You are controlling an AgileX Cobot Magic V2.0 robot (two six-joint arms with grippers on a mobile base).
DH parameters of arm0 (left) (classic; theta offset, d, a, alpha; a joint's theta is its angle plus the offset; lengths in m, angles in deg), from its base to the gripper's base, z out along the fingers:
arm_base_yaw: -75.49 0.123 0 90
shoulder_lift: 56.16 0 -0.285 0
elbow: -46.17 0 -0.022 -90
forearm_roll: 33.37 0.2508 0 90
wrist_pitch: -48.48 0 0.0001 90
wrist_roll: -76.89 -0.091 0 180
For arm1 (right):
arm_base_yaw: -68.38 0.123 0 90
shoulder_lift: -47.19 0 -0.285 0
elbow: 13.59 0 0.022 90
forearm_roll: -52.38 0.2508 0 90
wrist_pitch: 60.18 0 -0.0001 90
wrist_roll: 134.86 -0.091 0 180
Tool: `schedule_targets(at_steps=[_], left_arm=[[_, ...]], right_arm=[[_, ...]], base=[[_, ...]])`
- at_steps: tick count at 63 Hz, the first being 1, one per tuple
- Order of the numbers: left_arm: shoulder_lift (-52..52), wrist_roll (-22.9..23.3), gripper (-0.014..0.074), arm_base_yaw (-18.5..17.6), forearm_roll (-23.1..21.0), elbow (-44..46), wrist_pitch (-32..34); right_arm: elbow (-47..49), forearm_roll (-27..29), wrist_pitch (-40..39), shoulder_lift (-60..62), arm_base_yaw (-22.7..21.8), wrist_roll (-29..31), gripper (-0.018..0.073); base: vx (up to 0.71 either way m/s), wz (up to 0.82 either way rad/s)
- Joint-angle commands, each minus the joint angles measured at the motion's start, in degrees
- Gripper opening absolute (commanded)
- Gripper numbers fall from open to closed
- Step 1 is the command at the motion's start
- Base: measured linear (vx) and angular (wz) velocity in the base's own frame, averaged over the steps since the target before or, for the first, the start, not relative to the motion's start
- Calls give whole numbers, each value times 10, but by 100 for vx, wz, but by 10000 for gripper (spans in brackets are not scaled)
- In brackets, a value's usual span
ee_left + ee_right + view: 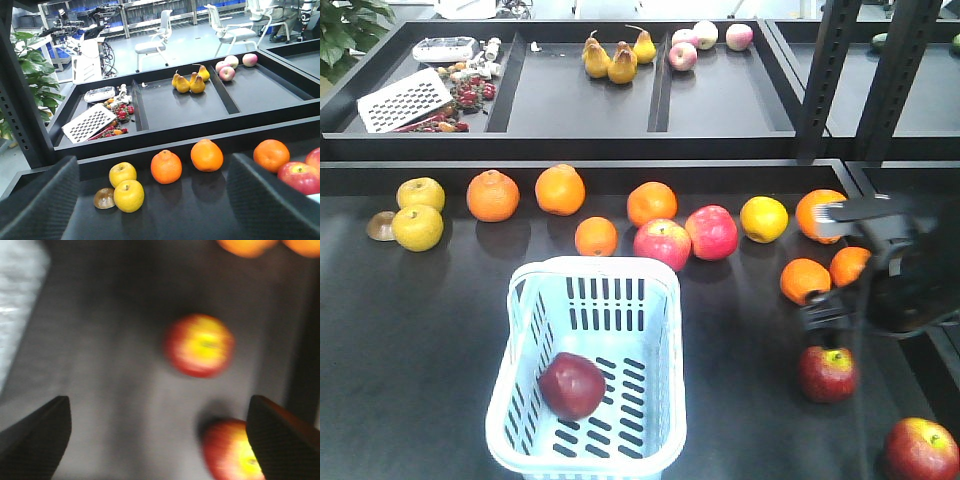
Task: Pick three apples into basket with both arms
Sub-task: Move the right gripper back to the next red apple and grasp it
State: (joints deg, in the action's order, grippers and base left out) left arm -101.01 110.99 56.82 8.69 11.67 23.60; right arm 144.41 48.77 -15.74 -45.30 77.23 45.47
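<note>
1 apple (572,385) in basket (520,300). I had both grippers, R (160,430) & L (150,200), spread, empty. Risk: R cam blurred, could misjudge near apple (200,345), knock it.

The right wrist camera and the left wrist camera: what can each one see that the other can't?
Only the right wrist view shows two dark red apples with yellow patches on the black table: one in the middle, one lower down. It is blurry. Only the left wrist view shows the yellow apples, the pears, the white grater in the back trays, and office chairs beyond. Both show oranges on the dark tabletop, and each has its own open end effector, right and left, empty.
</note>
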Motion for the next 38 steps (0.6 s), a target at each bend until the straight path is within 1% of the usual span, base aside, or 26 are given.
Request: schedule_targets(at_steps=[1,7,14,20,38], left_arm=[[1,7,572,1,11,14,28],[1,7,572,1,11,14,28],[1,7,572,1,11,14,28],[1,7,572,1,11,14,28],[1,7,572,1,11,14,28]], right_arm=[[16,22,-38,-19,-54,32,658],[16,44,-64,-58,-78,52,652],[16,57,-87,-101,-76,73,648],[17,82,-114,-128,-76,91,644],[18,80,-183,-183,-76,91,633]], base=[[0,0],[0,0],[0,0],[0,0],[0,0]])
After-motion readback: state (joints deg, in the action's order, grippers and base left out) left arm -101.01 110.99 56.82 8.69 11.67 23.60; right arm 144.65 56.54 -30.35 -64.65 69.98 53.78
